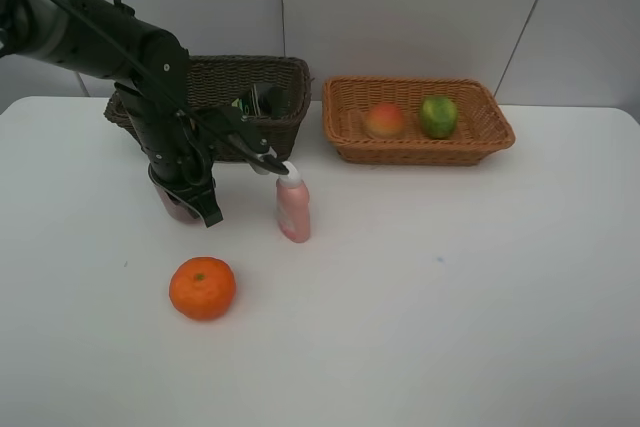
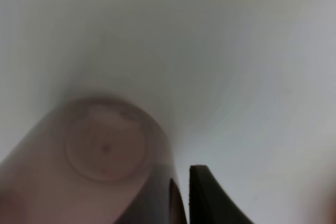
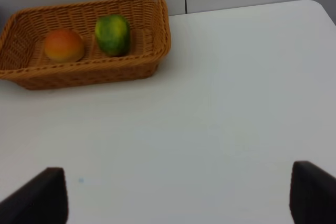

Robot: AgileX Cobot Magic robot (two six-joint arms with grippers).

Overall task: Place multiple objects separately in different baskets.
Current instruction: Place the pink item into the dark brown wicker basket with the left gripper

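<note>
A translucent mauve cup (image 1: 176, 207) stands on the white table in front of the dark brown basket (image 1: 290, 82). My left gripper (image 1: 195, 197) is shut on the cup's wall (image 2: 105, 145), one finger inside and one outside (image 2: 185, 190). A pink bottle (image 1: 293, 207) with a white cap stands just right of the cup. An orange tangerine (image 1: 202, 288) lies nearer the front. A dark green bottle (image 1: 255, 102) lies in the dark basket. The light basket (image 1: 480, 97) holds a peach (image 1: 384, 120) and a lime (image 1: 438, 116). My right gripper (image 3: 178, 192) stands open over bare table.
The right wrist view shows the light basket (image 3: 157, 30) with peach (image 3: 64, 45) and lime (image 3: 112, 34) beyond the open fingers. The left arm (image 1: 100, 37) reaches in from the upper left. A wall stands behind the baskets.
</note>
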